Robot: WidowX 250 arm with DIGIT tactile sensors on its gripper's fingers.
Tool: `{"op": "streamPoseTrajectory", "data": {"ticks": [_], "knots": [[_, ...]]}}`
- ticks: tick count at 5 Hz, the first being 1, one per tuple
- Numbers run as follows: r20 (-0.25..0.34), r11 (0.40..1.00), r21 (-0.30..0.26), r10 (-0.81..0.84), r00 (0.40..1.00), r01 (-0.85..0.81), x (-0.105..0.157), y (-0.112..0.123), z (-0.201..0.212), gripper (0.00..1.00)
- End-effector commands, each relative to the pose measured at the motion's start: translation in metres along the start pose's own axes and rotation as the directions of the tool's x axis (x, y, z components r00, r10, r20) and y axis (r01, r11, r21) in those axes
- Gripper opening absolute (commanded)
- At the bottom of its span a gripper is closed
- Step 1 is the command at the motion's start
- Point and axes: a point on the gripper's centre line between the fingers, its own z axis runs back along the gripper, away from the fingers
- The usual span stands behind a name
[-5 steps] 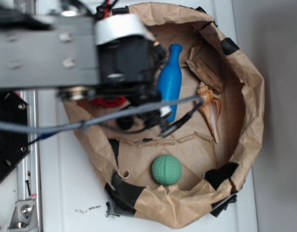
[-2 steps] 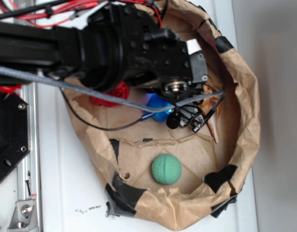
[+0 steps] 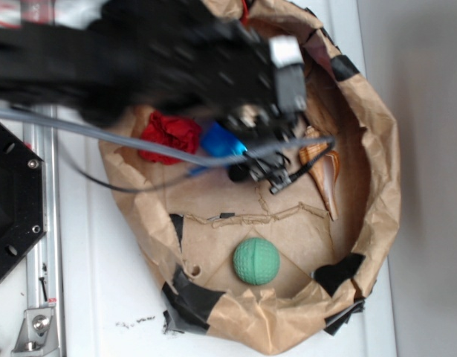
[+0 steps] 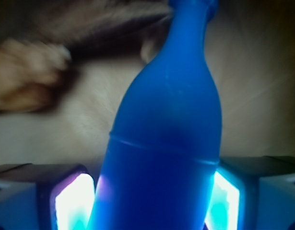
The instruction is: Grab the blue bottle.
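Observation:
The blue bottle (image 4: 166, 129) fills the wrist view, neck pointing up and away, its wide body sitting between the two lit pads (image 4: 73, 203) of my gripper (image 4: 152, 196). Both pads lie against the bottle's sides, so the gripper is shut on it. In the exterior view only a small blue patch of the bottle (image 3: 217, 140) shows under the blurred black arm (image 3: 176, 59), which hides the rest of the bottle.
A crumpled brown paper bag (image 3: 380, 156) forms a walled basin on the white table. Inside lie a green ball (image 3: 255, 261), a brown shell (image 3: 325, 169) and a red object (image 3: 169, 134). A black base plate (image 3: 13, 201) sits at the left.
The arm swung down over the bottle, which lay free in the bag a second ago. The blue patch has since shifted left and up with the arm.

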Motion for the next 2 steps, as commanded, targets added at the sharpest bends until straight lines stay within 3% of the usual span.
{"op": "streamPoseTrajectory", "data": {"ticks": [1, 2], "knots": [[-0.055, 0.984, 0.004, -0.180, 0.982, 0.181, 0.009, 0.004, 0.094, 0.00], [-0.087, 0.948, -0.039, -0.317, 0.944, 0.315, 0.007, -0.013, 0.088, 0.00]]}}
